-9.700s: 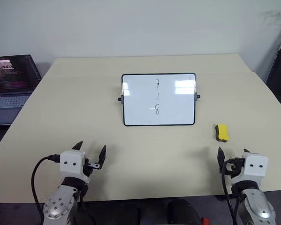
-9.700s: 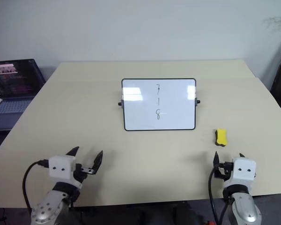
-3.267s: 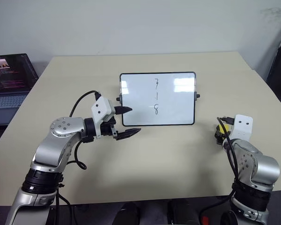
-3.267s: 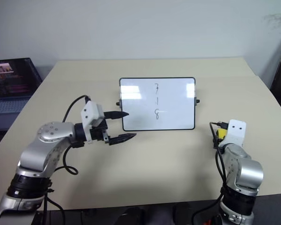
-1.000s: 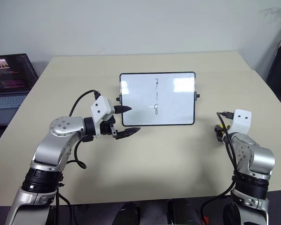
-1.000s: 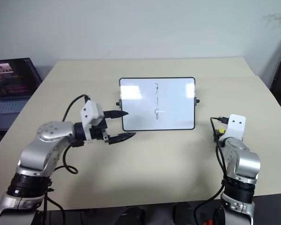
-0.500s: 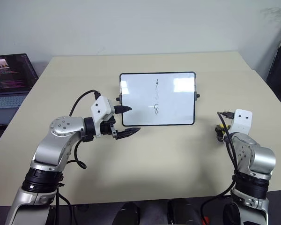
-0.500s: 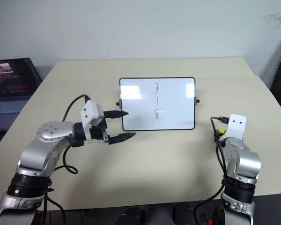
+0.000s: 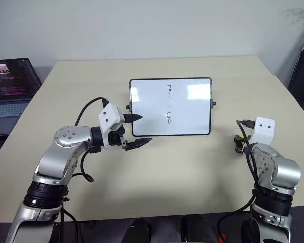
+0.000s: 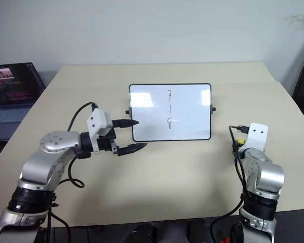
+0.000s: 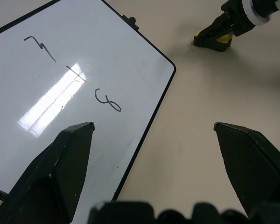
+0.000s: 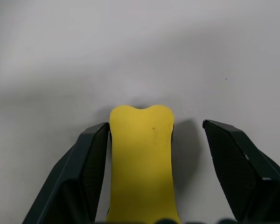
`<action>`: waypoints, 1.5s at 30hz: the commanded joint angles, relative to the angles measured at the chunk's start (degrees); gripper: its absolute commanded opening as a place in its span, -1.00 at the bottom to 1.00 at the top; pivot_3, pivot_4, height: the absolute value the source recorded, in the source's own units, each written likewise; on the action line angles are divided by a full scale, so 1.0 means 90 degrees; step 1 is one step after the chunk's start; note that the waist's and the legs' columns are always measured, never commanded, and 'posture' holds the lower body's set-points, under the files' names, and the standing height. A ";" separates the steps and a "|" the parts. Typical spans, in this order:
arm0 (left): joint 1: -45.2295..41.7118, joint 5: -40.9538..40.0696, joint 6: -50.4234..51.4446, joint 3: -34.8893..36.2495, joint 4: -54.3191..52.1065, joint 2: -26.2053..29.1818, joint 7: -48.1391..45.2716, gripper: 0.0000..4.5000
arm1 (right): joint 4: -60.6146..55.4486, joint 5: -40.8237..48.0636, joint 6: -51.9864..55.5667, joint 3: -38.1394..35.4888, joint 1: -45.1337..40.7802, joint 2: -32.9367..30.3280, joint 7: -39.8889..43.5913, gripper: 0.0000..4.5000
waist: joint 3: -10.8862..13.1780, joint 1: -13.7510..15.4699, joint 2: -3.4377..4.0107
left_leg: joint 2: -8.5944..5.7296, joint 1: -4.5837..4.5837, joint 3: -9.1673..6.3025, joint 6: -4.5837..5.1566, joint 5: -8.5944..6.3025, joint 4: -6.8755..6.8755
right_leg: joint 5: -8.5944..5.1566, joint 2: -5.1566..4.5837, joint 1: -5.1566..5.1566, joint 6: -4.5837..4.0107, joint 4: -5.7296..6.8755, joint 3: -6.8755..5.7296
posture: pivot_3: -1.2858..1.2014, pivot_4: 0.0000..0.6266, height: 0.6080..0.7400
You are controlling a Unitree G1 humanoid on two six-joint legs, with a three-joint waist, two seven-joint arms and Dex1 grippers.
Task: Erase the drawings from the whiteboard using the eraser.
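Observation:
The whiteboard [image 9: 192, 109] stands tilted at the table's middle, with the drawings [image 9: 169, 104] in a thin dark column on it. My left gripper [image 9: 144, 129] hovers open just off the board's lower left corner; its wrist view shows the marks [image 11: 107, 100] up close. The yellow eraser [image 12: 141, 158] lies on the table to the right of the board. My right gripper [image 12: 156, 123] is lowered over it and open: one finger rests against the block and a gap shows at the other. From the head, a sliver of eraser [image 10: 238, 143] peeks out beside the white wrist.
An open laptop [image 9: 10, 83] sits off the table's left side. The beige table [image 9: 192, 172] has bare surface in front of the board and between my arms. A wall runs behind the far edge.
Since the earliest frames both arms have reached forward, the left to the board's corner, the right over the eraser. Over the last second only the right arm moves, slightly to the right.

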 commanded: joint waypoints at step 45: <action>0.0153 0.0427 0.0147 0.0041 -0.0282 -0.0571 0.1187 1.00 | 0.0041 0.0655 -0.2127 0.1200 -0.1397 -0.0657 0.1628 -0.49 | 0.0001 -0.0016 0.0001 | -0.0001 0.0000 -0.0001 0.0000 0.0000 0.0000 | 0.0000 -0.0001 -0.0001 0.0000 -0.0001 0.0000 | 0.03 -0.52 1.00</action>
